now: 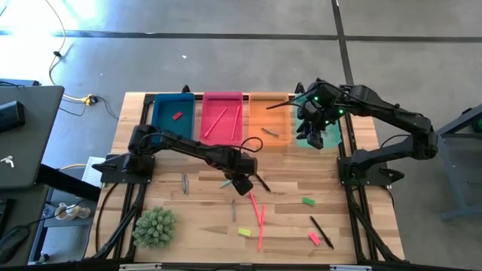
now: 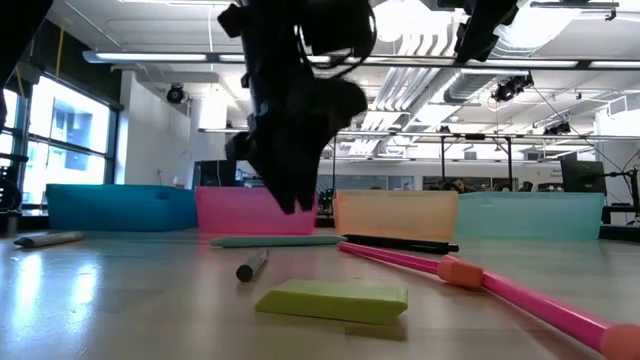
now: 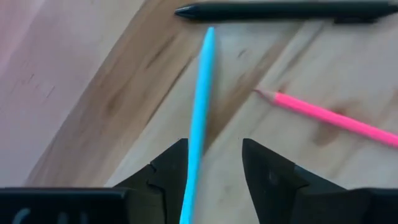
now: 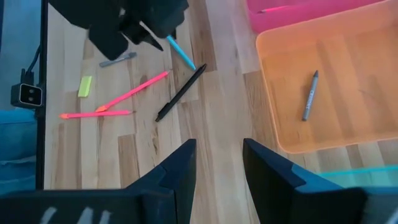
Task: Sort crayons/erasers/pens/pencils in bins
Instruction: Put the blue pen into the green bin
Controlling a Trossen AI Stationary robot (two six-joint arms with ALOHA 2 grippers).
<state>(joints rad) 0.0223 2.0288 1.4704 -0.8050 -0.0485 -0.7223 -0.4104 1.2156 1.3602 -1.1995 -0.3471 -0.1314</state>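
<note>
- Left gripper (image 1: 242, 183) sits low at the centre of the high view, over the wooden table (image 1: 196, 218). In its own wrist view the dark fingers (image 3: 166, 171) stand parted, with a light-blue pencil (image 3: 200, 112) running up between them, close against one finger. Whether they pinch it I cannot tell.
- That blue pencil points at a black pen (image 3: 286, 11) lying across the top of the left wrist view, its tip very near the pen. A pink pencil (image 3: 329, 117) slants in from the right.
- Right gripper (image 1: 310, 134) hangs at upper right of the high view, at the seam between the orange bin (image 1: 269, 120) and the teal-green bin (image 1: 331, 135). Its fingers stand apart, nothing between them.
- Bins line the top of the table: blue bin (image 1: 172, 119) with a red eraser (image 1: 178, 116), then the pink bin (image 1: 222, 117) holding pink pencils (image 1: 215, 120); the orange one holds a grey crayon (image 4: 310, 96).
- Loose on the boards, lower half: a yellow-green eraser (image 1: 244, 232), a green eraser (image 1: 308, 201), a pink eraser (image 1: 314, 238), a second black pen (image 1: 321, 231) and a grey crayon (image 1: 185, 183) at left.
- A green spiky plant (image 1: 154, 227) sits lower left.
</note>
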